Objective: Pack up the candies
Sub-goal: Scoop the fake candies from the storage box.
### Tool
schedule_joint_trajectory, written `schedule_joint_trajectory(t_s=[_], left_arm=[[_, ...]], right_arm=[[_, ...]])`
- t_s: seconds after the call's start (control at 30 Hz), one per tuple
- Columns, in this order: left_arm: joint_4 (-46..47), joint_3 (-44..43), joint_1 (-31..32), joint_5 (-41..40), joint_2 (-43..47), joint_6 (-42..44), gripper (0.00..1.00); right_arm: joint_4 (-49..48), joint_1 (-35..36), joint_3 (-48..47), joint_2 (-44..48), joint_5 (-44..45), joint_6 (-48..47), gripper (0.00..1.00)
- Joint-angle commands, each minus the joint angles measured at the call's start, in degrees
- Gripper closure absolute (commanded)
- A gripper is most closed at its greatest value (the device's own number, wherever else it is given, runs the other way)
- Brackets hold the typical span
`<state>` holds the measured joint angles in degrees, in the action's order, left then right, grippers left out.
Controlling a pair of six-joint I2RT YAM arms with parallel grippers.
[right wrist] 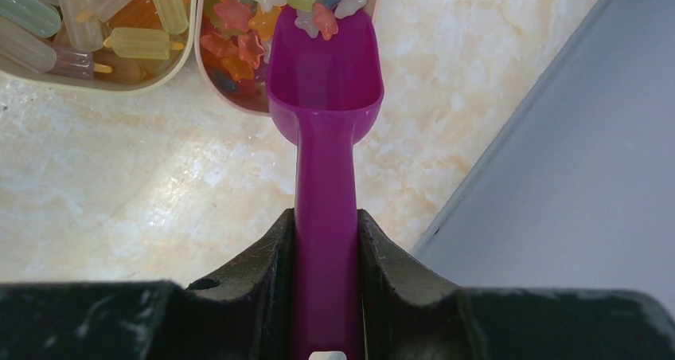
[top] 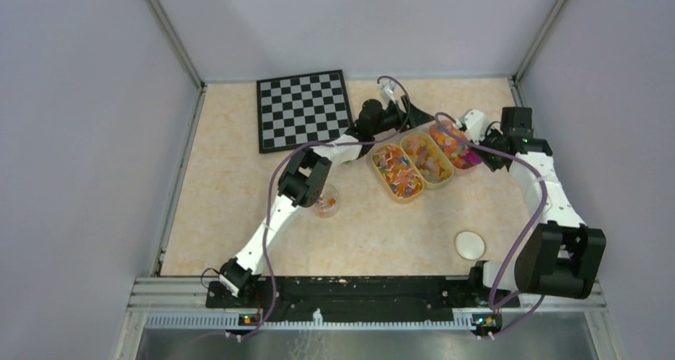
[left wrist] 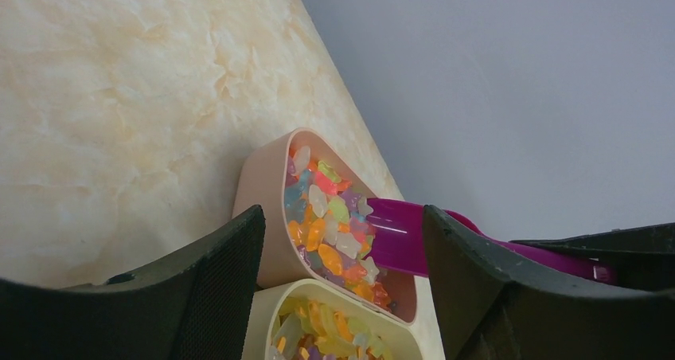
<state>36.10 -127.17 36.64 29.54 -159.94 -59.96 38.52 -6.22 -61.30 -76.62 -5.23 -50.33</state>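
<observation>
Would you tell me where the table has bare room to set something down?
Bare table lies between the cup and the white lid, and left of the left arm, nearer than the checkerboard. Crowded: the far right, around three candy trays and the scoop.

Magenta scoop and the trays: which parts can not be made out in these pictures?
Right wrist view: magenta plastic scoop, handle end hidden inside the right claw; beige oval tray, cut off by the top edge.
Top view: small clear cup, partly covered by the left arm; contents too small to identify.
</observation>
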Motion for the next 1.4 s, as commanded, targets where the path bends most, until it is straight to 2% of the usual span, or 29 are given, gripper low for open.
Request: schedule_joint_trajectory(t_s=[0.0, 0.8, 1.37], left_arm=[[4.02, -2.29, 0.79, 0.42, -0.39, -0.97, 0.23], [4.50, -1.55, 2.99, 0.78, -0.87, -0.86, 0.24], [5.01, -0.80, 3.43, 0.60, -1.26, -1.72, 0.24]], right_arm=[[-8.07, 0.51, 3.81, 4.20, -3.21, -1.60, 1.00], [-22.63, -0.64, 13.59, 6.22, -11.57, -2.50, 1.00], [-41.83, -4.37, 24.29, 7.71, -17.55, 3.93, 1.00]])
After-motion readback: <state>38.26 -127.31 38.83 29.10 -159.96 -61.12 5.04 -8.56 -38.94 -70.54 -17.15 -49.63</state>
